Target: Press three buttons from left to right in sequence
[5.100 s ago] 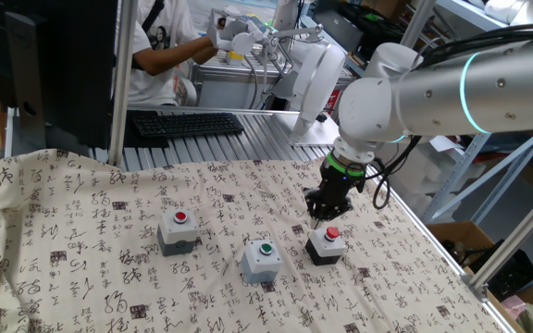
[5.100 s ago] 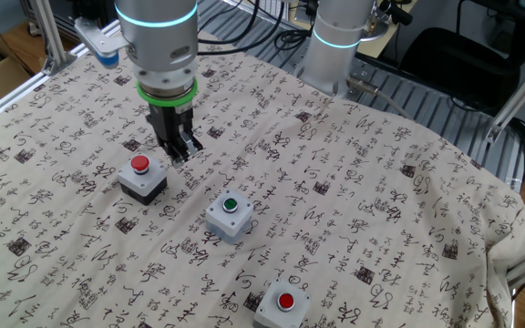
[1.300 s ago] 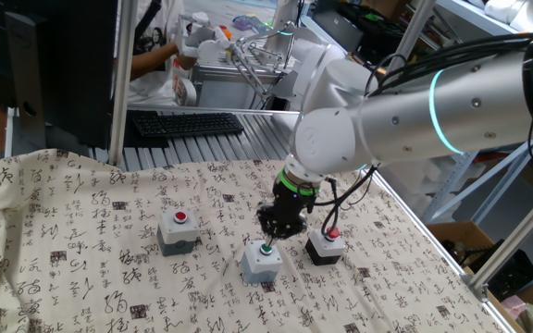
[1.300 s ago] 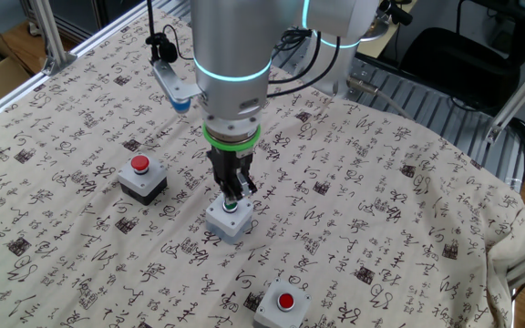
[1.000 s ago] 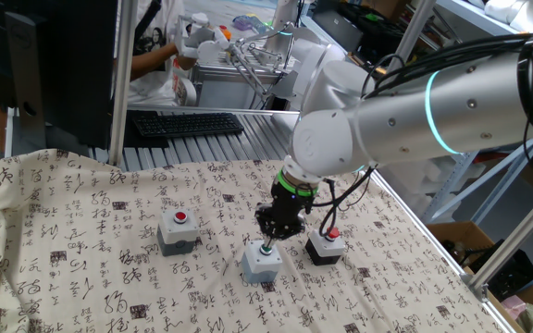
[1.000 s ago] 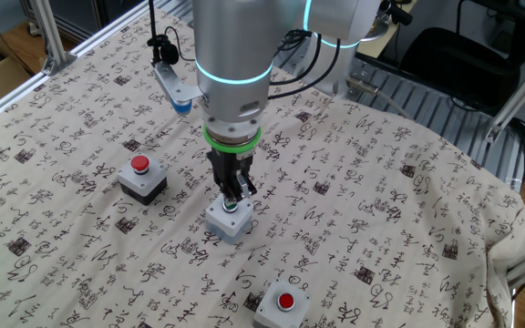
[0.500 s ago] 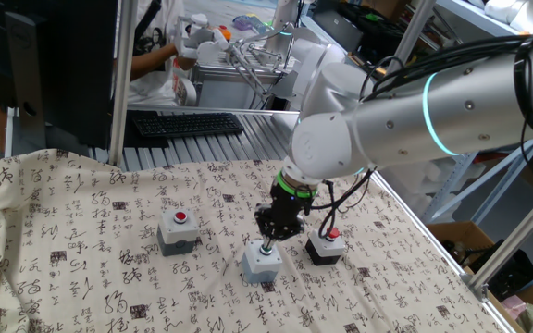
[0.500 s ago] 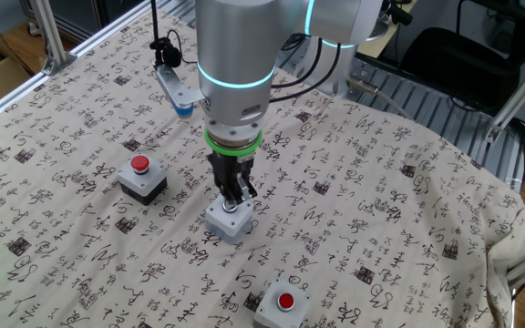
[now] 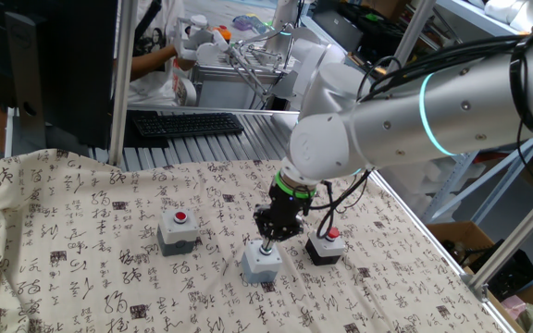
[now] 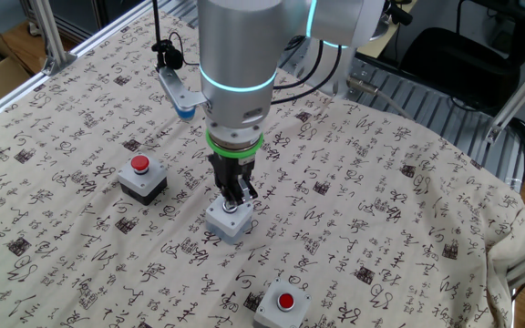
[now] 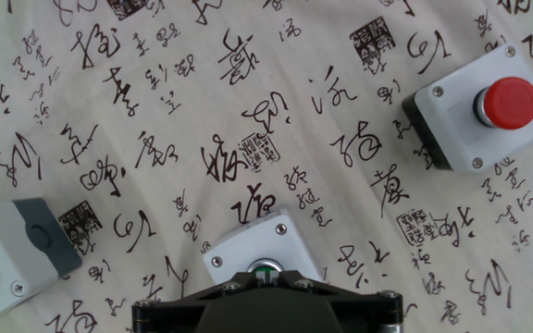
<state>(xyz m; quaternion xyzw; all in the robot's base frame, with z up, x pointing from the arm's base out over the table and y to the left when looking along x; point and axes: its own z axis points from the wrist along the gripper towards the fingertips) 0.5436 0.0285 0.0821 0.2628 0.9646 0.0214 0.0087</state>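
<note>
One fixed view: pincer (image 9: 266, 242) down on the green button (image 9: 262, 262), the middle of three; finger gap can't be told. Other fixed view: black-box button (image 10: 142, 177) and grey red button (image 10: 282, 305) stand clear either side. Hand view: green cap barely visible. Likely mid-sequence. Tabletop (image 9: 81, 240) under calligraphy-print cloth; lab clutter behind.

Beige cloth (image 10: 381, 182) with black calligraphy; red (image 10: 139, 164), green (image 11: 265, 270), red (image 10: 286, 301) caps.
</note>
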